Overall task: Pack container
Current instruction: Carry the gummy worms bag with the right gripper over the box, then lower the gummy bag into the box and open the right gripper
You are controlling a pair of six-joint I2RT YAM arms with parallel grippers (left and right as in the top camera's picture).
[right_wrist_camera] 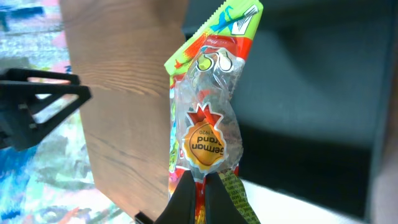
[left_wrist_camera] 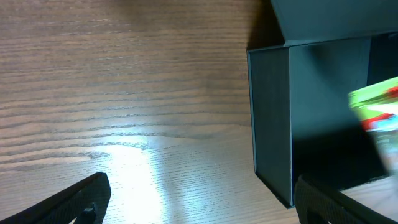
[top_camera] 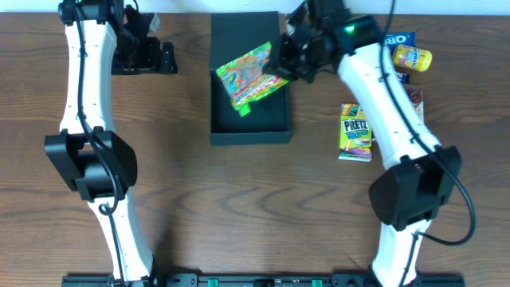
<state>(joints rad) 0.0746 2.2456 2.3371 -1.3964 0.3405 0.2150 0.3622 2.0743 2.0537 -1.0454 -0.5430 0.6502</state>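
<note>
- Tightly, the right gripper [right_wrist_camera: 200, 190] pinched one end of a bright snack packet [right_wrist_camera: 208, 124]. Its two fingers were pressed close together on the crinkly edge.
- The snack packet was green, red and yellow with a clear part in the middle. A round gold sticker sat on that clear part.
- From above, the packet lay slanted over the far left part of the container [top_camera: 271, 115]. I could not tell if it touched the bottom.
- The container was a dark, square box with low walls. It sat in the middle of the far side of the table [top_camera: 183, 207]. Its flat lid was open and lay back, away from the robot.
- The rest of the box's floor looked bare and dark.
- The left gripper [top_camera: 169, 57] was off to the left of the container, apart from it. Its fingers [left_wrist_camera: 81, 199] were spread wide and held nothing. They pointed down at the table.
- On the right side of the table, a Pretz box [top_camera: 355, 131] lay flat, well apart from the container.
- Farther back on the right were a yellow packet [top_camera: 412, 57] and a blue cookie packet [top_camera: 398, 38], close together.
- A brown and red packet [top_camera: 414, 100] peeked out just beside the right arm.
</note>
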